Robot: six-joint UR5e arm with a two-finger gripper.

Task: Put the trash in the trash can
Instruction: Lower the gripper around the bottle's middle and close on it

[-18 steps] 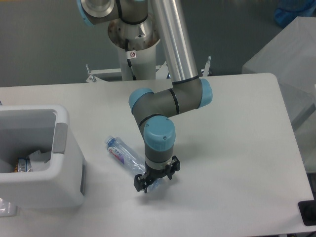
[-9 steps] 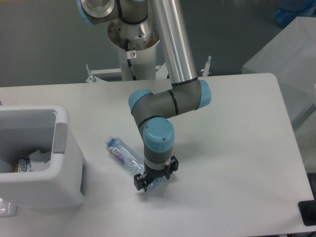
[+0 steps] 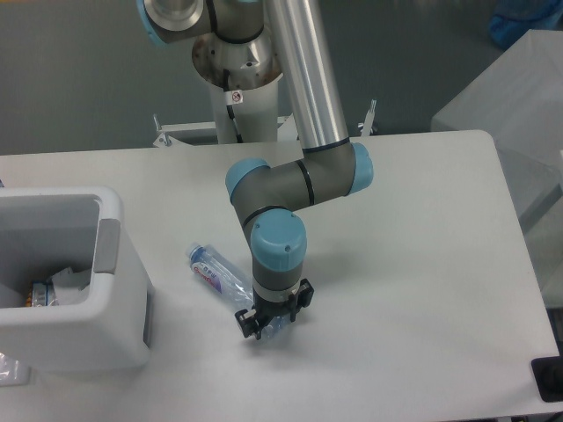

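Note:
A crushed clear plastic bottle [image 3: 215,271] with a blue-and-red label lies on the white table, cap end pointing up-left. My gripper [image 3: 264,328] points straight down over the bottle's lower-right end, its fingers on either side of that end. Whether they grip the bottle cannot be told from here. The trash can [image 3: 75,281], a boxy white bin with a grey side panel, stands at the left edge of the table. A crumpled white wrapper [image 3: 69,283] lies inside it beside other scraps.
The arm's base column [image 3: 237,83] rises behind the table at the back. A grey covered block [image 3: 519,105] stands off the table's right side. A small black object [image 3: 547,378] sits at the lower right corner.
The gripper and wrist have shifted slightly left and a little down over the bottle's end. The bottle has stayed in place.

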